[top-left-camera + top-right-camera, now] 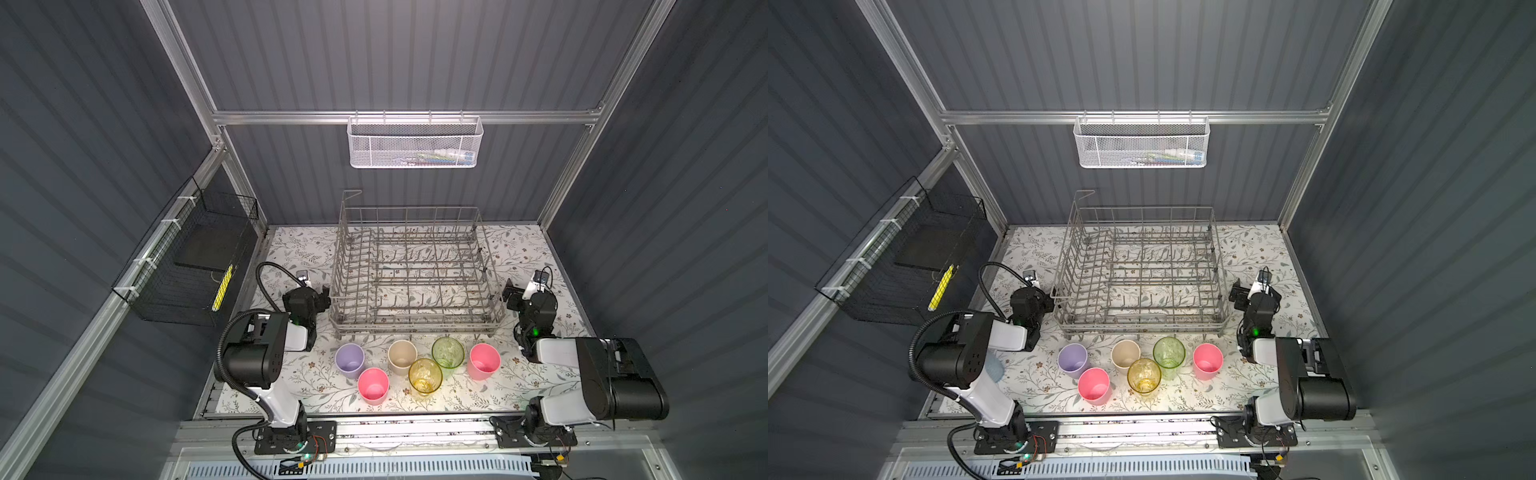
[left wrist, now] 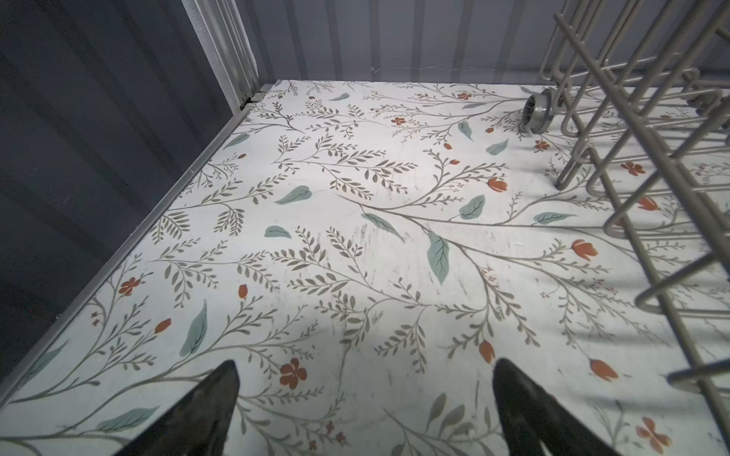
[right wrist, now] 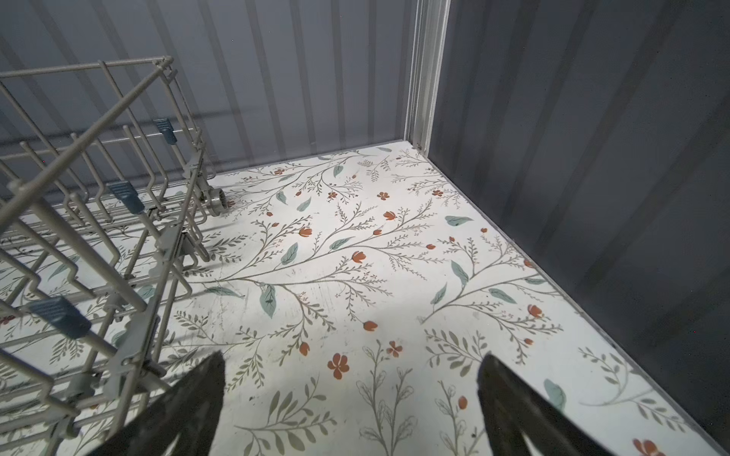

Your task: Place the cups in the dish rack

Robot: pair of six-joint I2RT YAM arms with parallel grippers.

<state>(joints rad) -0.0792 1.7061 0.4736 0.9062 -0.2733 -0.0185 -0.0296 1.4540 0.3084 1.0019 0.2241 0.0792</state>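
Observation:
Six cups stand upright on the floral table in front of the dish rack (image 1: 415, 328) (image 1: 1142, 321): lilac (image 1: 349, 358), pink (image 1: 373, 384), beige (image 1: 402, 355), amber (image 1: 424, 375), green (image 1: 447, 352) and a second pink (image 1: 484, 359). The rack holds no cups. My left gripper (image 1: 322, 297) (image 2: 365, 365) hangs open just off the rack's left side, above bare table. My right gripper (image 1: 509, 293) (image 3: 353, 357) is open beside the rack's right side, also with nothing between its fingers. Rack wires (image 2: 632, 158) (image 3: 98, 197) show in both wrist views.
A white mesh basket (image 1: 413, 143) hangs on the back wall. A black wire basket (image 1: 195, 266) is fixed to the left wall. Grey walls close in three sides. A pale grey-blue shape (image 1: 995, 368) peeks from behind the left arm's elbow.

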